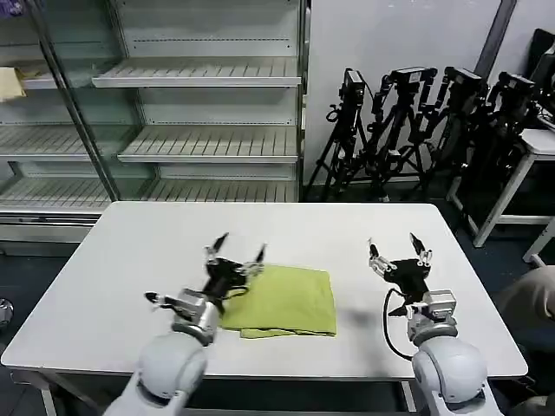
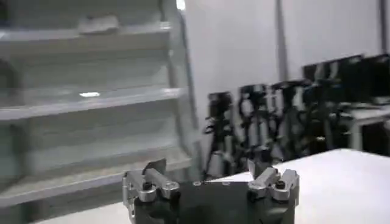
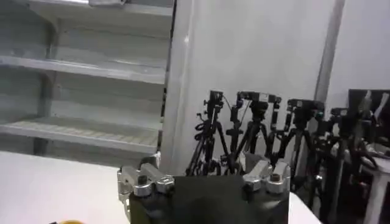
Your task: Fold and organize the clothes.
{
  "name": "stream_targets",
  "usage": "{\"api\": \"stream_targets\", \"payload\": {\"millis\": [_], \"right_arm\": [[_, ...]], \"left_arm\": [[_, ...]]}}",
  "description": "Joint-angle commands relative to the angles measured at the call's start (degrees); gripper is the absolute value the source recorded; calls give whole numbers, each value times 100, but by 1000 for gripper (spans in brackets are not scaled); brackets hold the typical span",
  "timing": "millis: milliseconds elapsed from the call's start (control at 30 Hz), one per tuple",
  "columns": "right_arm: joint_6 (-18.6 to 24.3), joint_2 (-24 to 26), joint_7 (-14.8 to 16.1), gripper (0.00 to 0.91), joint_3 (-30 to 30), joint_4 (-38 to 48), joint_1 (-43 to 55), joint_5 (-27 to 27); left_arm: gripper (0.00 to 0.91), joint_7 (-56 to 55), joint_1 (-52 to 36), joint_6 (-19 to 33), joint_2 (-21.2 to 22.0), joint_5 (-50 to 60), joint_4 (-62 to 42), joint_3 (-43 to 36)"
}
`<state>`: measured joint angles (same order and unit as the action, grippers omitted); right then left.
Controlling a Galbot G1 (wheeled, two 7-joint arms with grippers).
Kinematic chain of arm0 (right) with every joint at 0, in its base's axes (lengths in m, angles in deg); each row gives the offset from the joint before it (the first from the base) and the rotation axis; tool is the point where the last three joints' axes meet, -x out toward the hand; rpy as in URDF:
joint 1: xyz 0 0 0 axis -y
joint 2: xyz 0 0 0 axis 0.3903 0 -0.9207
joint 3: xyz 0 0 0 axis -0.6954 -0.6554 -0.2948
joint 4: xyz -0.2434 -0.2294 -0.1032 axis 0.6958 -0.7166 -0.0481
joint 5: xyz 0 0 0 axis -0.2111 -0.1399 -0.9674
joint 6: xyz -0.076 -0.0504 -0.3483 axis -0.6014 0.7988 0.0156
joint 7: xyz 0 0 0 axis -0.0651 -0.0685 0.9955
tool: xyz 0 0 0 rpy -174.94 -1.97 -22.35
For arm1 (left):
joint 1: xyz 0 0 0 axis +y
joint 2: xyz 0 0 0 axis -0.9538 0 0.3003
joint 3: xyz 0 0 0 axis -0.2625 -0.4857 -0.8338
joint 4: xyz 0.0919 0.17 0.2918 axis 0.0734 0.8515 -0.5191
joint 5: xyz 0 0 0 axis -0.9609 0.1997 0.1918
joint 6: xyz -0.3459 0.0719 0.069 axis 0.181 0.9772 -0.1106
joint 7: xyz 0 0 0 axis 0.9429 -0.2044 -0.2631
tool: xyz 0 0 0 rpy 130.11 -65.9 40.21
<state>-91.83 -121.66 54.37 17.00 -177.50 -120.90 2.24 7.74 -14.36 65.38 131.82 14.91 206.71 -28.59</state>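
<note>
T-shirt point(image 1: 284, 301) lies folded at lower centre of the bench point(image 1: 130, 260), clear of the wide-spread left hand point(image 1: 236, 253); right hand point(image 1: 398, 250), also wide, waits apart.

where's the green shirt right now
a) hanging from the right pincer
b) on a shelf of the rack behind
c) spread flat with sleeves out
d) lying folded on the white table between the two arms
d: the T-shirt lies as a compact folded rectangle on the table, the open left pincer raised clear of its near-left edge and the open right pincer empty beside it.
</note>
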Motion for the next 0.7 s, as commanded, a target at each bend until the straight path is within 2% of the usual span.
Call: {"api": "stream_targets", "payload": {"millis": [33,267,400,700], "right_arm": [[124,-125,55,907,-414,584,382,-248],[234,21,62,907,-125,631,226,-142],[384,114,245,907,202,572,75,-147],[811,70,424,907,495,621,-100,-522]], "left_arm": [[907,800,974,679,-284,357,-169,1901],[907,792,1003,745,-226,349,-145,1877],[907,786,975,809,-248,368,-114,1756],[907,690,923,1276,-454,738,-134,1405]]}}
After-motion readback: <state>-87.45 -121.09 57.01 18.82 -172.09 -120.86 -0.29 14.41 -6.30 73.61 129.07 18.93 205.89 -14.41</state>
